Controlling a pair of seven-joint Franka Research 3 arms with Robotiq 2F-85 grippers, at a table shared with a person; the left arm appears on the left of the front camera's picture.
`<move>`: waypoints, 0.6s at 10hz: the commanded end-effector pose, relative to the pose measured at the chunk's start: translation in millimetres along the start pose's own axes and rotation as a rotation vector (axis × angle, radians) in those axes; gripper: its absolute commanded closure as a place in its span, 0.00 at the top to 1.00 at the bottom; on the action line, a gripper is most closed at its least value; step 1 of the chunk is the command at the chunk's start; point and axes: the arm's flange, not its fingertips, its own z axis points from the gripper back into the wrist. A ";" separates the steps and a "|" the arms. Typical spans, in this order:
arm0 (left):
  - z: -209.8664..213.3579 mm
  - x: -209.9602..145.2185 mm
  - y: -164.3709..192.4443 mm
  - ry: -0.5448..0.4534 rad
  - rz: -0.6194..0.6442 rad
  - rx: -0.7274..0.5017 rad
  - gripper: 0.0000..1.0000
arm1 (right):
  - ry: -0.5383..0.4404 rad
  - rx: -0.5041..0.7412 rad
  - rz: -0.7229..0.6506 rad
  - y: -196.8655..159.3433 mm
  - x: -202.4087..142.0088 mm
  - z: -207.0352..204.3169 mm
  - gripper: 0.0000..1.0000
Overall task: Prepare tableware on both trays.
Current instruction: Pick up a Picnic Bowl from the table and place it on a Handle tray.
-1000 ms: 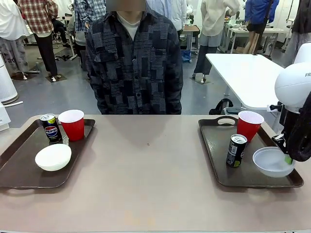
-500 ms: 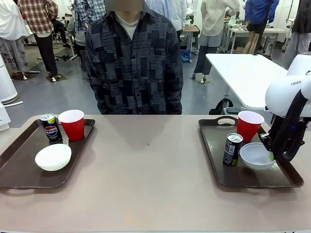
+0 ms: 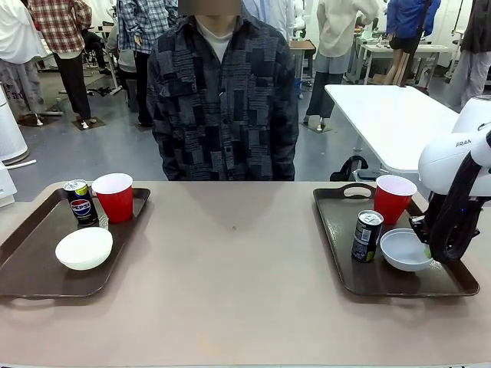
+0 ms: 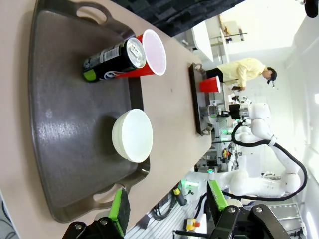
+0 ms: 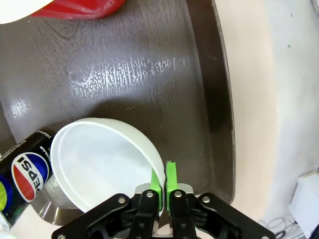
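The right gripper (image 5: pixel 163 185) is pinching the rim of a bowl (image 3: pixel 406 249) on the tray (image 3: pixel 337 245) near the tabletop's right edge, beside a can (image 3: pixel 367 236). The left gripper (image 4: pixel 167 204) is hanging open.

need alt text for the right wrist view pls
The right gripper pinches the rim of a white bowl between shut jaws, over a dark brown tray. A Pepsi can sits beside the bowl, a red cup at the top edge.
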 end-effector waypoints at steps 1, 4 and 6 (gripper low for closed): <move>1.8 -0.6 -3.0 -0.004 0.014 -0.007 0.82 | 0.009 0.000 -0.034 -1.5 0.6 -10.0 0.05; 1.8 -0.6 -3.0 -0.004 0.014 -0.007 0.82 | 0.044 0.016 -0.043 -5.7 -3.5 -4.2 0.45; 1.8 -0.6 -3.0 -0.004 0.014 -0.007 0.82 | 0.070 0.001 -0.036 -8.6 -11.3 7.2 0.65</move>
